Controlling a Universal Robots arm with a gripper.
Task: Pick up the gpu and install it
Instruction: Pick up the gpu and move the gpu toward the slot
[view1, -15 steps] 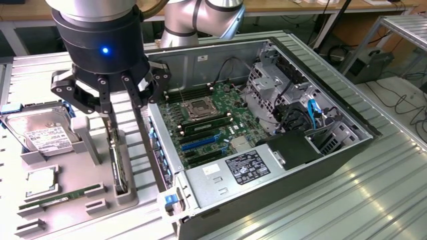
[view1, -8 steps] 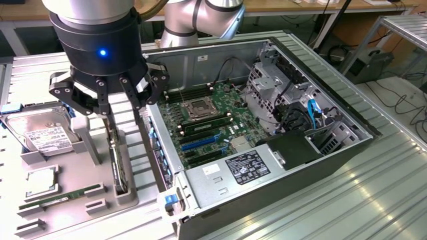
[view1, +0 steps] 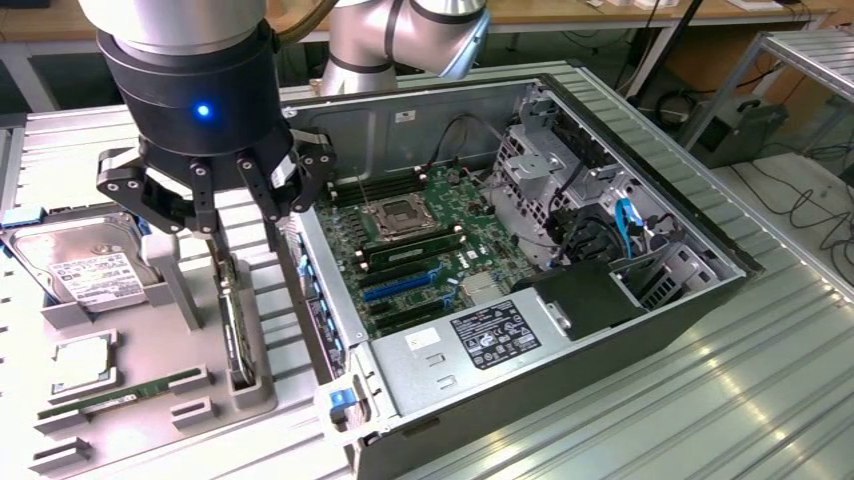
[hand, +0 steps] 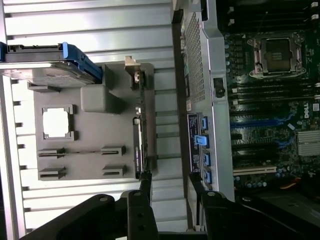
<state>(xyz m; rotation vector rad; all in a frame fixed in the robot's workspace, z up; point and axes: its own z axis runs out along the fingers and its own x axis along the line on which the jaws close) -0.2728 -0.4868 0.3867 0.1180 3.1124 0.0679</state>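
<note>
**Entry: gpu (view1: 238, 335).** A thin card that stood on its long edge in a slot of the grey holder (view1: 167, 335). The holder sat on the slatted worktop (view1: 747, 400), just beside the open computer case (view1: 561, 330). The card was not yet lifted and nothing touched it.

**Gripper (view1: 240, 222).** It hung above the holder, over the card. The fingers (hand: 145, 186) were partly open and held nothing. In the wrist view the card's top edge ran in line with one finger rather than midway between the two.

**Also in the holder.**
- Hard drive (view1: 83, 270), propped at the far end.
- Processor chip (view1: 83, 362), lying flat.
- Memory stick (view1: 118, 396), in its own slot, well apart from the card.

**In the case.** The motherboard (view1: 420, 245) was exposed, with blue expansion slots (view1: 400, 287) free.

**Hazards, as judged.**
- With that alignment, a straight descent could bring a fingertip onto the card's edge instead of straddling it. That could tip the card or jam it in its slot.
- A grip on the fan cooler rather than the board could slip.
- The case wall stood close to the holder, so a wide swing with the card could strike it.
</note>
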